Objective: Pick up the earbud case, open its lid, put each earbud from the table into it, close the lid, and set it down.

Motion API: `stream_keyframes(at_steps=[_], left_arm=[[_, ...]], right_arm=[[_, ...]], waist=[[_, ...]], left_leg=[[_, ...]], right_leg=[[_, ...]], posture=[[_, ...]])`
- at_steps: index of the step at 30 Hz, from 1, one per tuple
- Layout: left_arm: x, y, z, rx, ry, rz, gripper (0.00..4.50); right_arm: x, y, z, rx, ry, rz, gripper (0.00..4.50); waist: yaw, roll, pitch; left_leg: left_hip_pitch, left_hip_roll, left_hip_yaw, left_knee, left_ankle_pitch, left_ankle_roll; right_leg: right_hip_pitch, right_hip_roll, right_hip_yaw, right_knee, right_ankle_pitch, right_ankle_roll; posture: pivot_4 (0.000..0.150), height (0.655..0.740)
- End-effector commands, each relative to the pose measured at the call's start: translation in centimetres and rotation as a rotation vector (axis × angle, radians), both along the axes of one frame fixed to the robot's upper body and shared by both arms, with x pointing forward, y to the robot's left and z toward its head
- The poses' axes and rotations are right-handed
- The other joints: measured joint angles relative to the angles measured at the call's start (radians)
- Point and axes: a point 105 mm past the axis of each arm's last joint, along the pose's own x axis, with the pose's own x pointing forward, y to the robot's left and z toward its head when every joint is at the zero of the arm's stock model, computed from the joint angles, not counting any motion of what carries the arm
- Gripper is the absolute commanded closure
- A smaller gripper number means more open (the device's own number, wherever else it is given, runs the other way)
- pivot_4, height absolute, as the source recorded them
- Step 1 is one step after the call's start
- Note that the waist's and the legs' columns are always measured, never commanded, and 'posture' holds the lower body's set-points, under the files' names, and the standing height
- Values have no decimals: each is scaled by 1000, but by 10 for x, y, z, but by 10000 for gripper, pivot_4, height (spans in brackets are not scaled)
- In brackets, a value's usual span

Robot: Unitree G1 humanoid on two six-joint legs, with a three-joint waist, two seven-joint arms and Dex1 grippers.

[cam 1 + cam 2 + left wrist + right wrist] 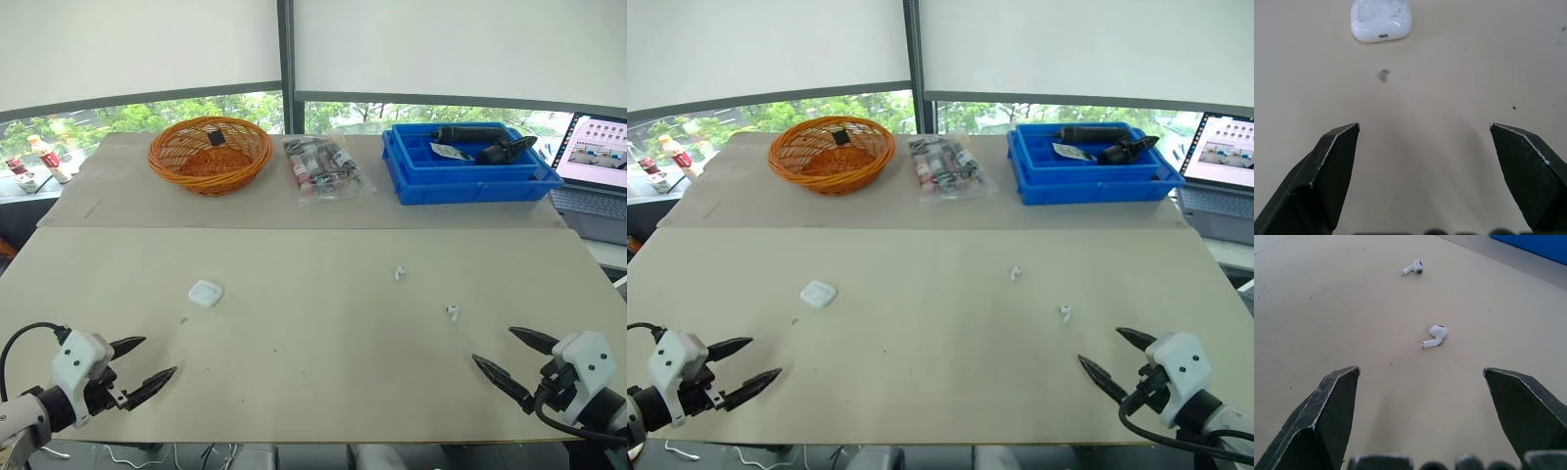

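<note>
– Beige table (313, 392), starting from the left: what's there?
– The left gripper (160, 355) is at the near edge, jaws spread wide and empty. The earbud case (206, 293) lies closed on the table just beyond it, not touching.
– And to the right?
– The far earbud (399, 273) lies past the middle. The near earbud (453, 312) lies in front of the right gripper (493, 344), whose jaws are also wide apart, holding nothing.
</note>
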Motion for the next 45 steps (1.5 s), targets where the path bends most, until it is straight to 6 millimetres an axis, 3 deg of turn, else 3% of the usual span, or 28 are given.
stream_keyframes(at_steps=[1,9,14,21,26,33,45], left_arm=[[0,5,11,-23,-41,18,0],[6,3,16,-52,-83,96,0],[20,12,14,-47,-80,210,0],[44,-8,8,-70,-43,174,0],[61,-21,1,-82,0,104,0],[81,-27,-5,-60,22,57,0],[108,-34,-11,-34,36,16,0]], right_arm=[[1,0,9,-19,-35,3,380],[7,2,17,-3,-81,13,380],[26,43,41,-4,-133,198,380],[37,103,71,7,-137,464,380],[36,128,86,38,-134,579,380],[33,141,90,47,-115,639,380],[33,144,89,53,-110,646,380]], waist=[[-1,0,0],[-1,0,0],[-3,-1,0],[2,-1,0],[5,-2,0],[2,-2,0],[4,-2,0]], left_leg=[[0,0,0,0,0,0],[0,0,0,0,0,0],[4,0,0,0,0,0],[3,0,-1,0,0,0],[1,-1,-5,0,0,0],[-1,-1,-7,0,0,0],[-1,-1,-8,0,0,0]], right_leg=[[0,0,0,0,0,0],[0,0,0,0,0,0],[1,0,1,1,0,0],[0,0,0,2,0,0],[0,-1,-4,1,1,-1],[-1,-1,-7,1,1,-2],[-1,-1,-8,2,1,-2]], posture=[[1500,7282],[1500,7282],[1500,7282],[1500,7282],[1500,7282],[1500,7282],[1500,7282]])
